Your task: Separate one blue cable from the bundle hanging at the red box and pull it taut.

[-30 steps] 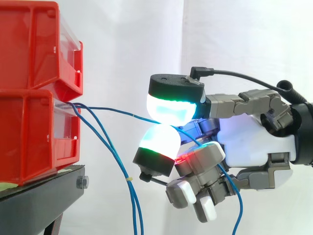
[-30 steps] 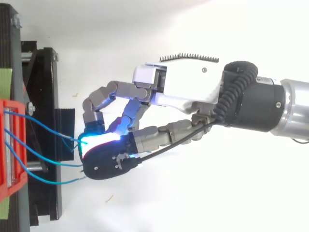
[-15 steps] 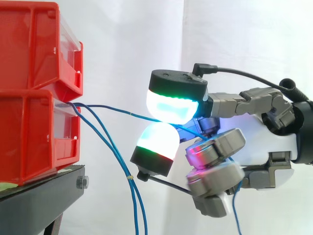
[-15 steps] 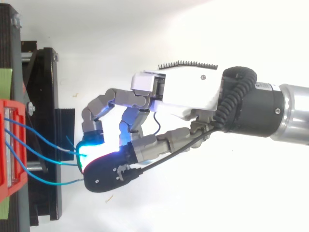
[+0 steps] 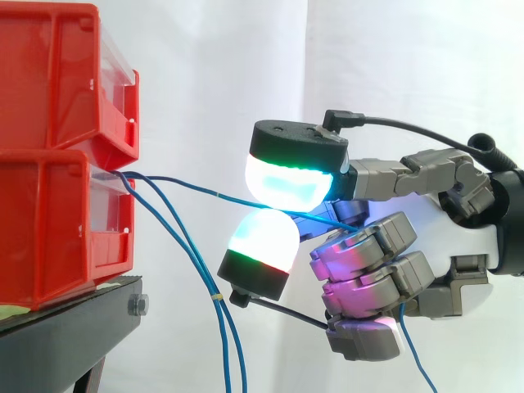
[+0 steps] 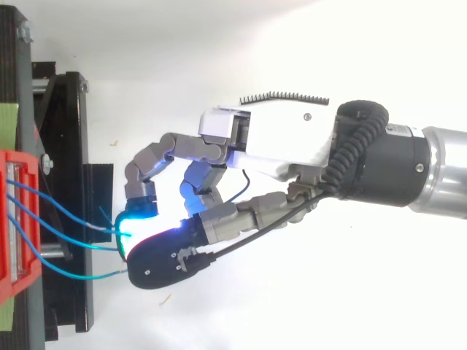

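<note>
Seen from the side, the hand (image 5: pixel 446 237) enters from the right and is closed in a pinch on one blue cable (image 5: pixel 196 187). Two glowing fingertips (image 5: pixel 286 180) meet, one above the other, with the cable caught between them; the upper pad shines cyan with a green rim, the lower white over green. The remaining fingers are curled under the palm and glow magenta.

The pinched cable leaves the front lip of the lower red bin (image 5: pixel 49 229) and runs almost level, sloping slightly down, to the pads, well clear of the bin face. It looks nearly straight over this span. A blue strand (image 5: pixel 413 352) also drops out from under the curled fingers.

The rest of the bundle (image 5: pixel 201 270), two blue strands side by side, starts at the same lip and falls steeply down past the edge of the black stand (image 5: pixel 74 327); a small pale band sits on them low down. An upper red bin (image 5: pixel 57 74) is stacked on the lower one, before a white curtain (image 5: pixel 246 65).

From above, three blue strands fan out from the bin toward the fingertips, which lie just clear of the edge of the stand
</note>
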Controlling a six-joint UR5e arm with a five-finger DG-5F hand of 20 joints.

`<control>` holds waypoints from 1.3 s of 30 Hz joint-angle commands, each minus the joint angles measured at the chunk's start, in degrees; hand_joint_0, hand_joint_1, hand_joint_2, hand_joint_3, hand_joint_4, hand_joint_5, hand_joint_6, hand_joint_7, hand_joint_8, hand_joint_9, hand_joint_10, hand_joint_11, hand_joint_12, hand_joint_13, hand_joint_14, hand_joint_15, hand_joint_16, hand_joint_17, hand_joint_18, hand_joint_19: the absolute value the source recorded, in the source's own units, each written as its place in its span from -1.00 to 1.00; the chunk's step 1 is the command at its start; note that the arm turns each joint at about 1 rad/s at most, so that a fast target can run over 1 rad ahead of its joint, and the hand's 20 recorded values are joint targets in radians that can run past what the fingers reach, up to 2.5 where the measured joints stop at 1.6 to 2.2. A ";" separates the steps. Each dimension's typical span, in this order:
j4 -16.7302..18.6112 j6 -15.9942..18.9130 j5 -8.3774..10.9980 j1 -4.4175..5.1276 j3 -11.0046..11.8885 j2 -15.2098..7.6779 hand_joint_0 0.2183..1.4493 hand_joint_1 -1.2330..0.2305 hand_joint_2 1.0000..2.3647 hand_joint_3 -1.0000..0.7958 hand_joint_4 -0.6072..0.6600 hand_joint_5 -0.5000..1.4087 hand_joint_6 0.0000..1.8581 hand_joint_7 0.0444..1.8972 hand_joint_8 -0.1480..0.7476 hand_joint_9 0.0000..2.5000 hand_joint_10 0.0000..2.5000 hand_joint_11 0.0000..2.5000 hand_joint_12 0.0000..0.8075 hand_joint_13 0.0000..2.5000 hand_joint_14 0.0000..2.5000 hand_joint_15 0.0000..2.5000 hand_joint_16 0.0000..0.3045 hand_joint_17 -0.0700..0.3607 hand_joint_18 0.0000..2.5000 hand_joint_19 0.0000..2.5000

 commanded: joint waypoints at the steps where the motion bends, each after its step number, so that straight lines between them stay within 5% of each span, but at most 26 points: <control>1: -0.02 -0.08 -0.06 0.00 -0.01 0.00 -0.17 -0.29 -0.97 -0.14 0.17 -0.72 -0.07 0.09 0.20 -0.13 -0.08 0.29 0.04 -0.19 -0.04 0.19 -0.67 -0.15 -0.08 -0.04; 7: -0.02 -0.17 0.03 0.00 -0.01 0.00 -0.17 -0.30 -0.97 -0.12 0.15 -0.71 -0.07 0.12 0.20 -0.10 -0.12 0.36 0.03 -0.19 0.00 0.17 -0.68 -0.16 -0.07 -0.04; 15: -0.02 -0.17 0.03 0.00 -0.01 0.00 -0.17 -0.29 -0.97 -0.11 0.16 -0.71 -0.07 0.12 0.19 -0.13 0.10 0.35 0.02 -0.21 0.12 0.19 -0.69 -0.18 -0.05 -0.02; 39: -0.02 -0.17 0.03 0.00 -0.09 0.00 -0.17 -0.28 -0.97 -0.12 0.16 -0.71 -0.07 0.11 0.19 -0.15 0.15 0.33 0.02 -0.24 0.30 0.18 -0.69 -0.18 -0.04 0.00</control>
